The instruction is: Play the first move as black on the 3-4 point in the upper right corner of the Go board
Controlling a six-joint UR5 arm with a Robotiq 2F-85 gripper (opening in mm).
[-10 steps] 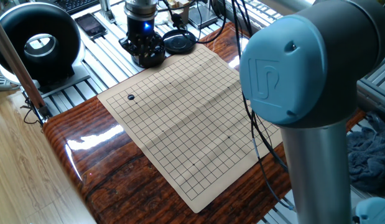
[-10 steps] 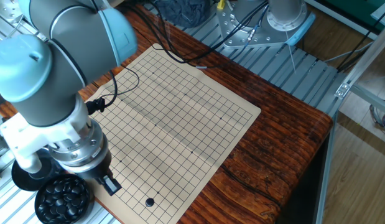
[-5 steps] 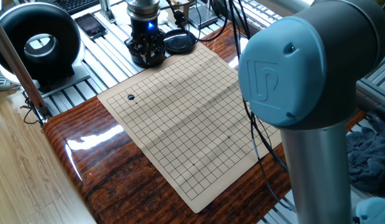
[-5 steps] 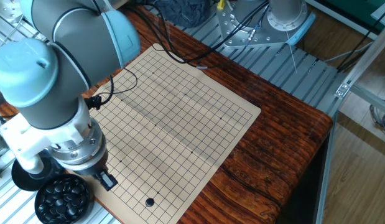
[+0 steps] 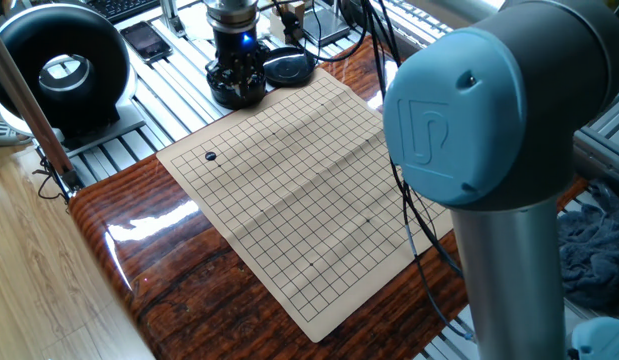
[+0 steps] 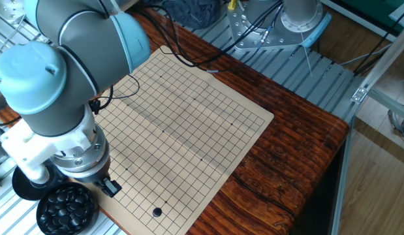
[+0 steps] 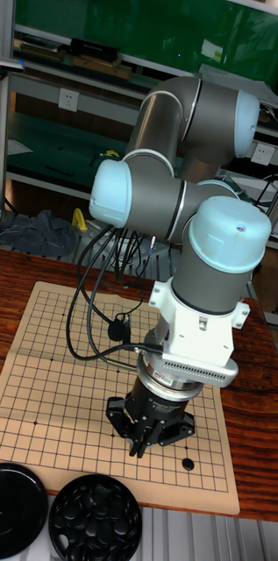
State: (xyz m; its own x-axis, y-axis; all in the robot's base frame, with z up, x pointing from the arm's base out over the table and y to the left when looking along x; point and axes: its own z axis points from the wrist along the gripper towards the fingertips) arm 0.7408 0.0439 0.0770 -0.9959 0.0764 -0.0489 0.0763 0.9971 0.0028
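Observation:
The tan Go board (image 5: 289, 190) (image 6: 182, 124) (image 7: 77, 386) lies on the wooden table. One black stone (image 5: 211, 156) (image 6: 156, 211) (image 7: 188, 464) rests on a grid point near one corner. My gripper (image 5: 237, 86) (image 6: 109, 189) (image 7: 140, 449) hangs low at the board's edge, beside the bowl of black stones (image 6: 66, 209) (image 7: 95, 519). In one fixed view it covers most of that bowl. It stands apart from the played stone, and I see nothing between its fingers. The jaws stand nearly shut.
The bowl's black lid (image 5: 289, 68) (image 7: 11, 508) lies next to the bowl. A black ring-shaped device (image 5: 61, 68) and a phone (image 5: 146, 39) sit past the table's edge. The arm's cables (image 6: 123, 91) drape over the board, and a grey cloth (image 5: 594, 250) lies off one end.
The gripper has drifted a little along the board's edge toward the bowl and turned at the wrist. The stone on the board has not moved.

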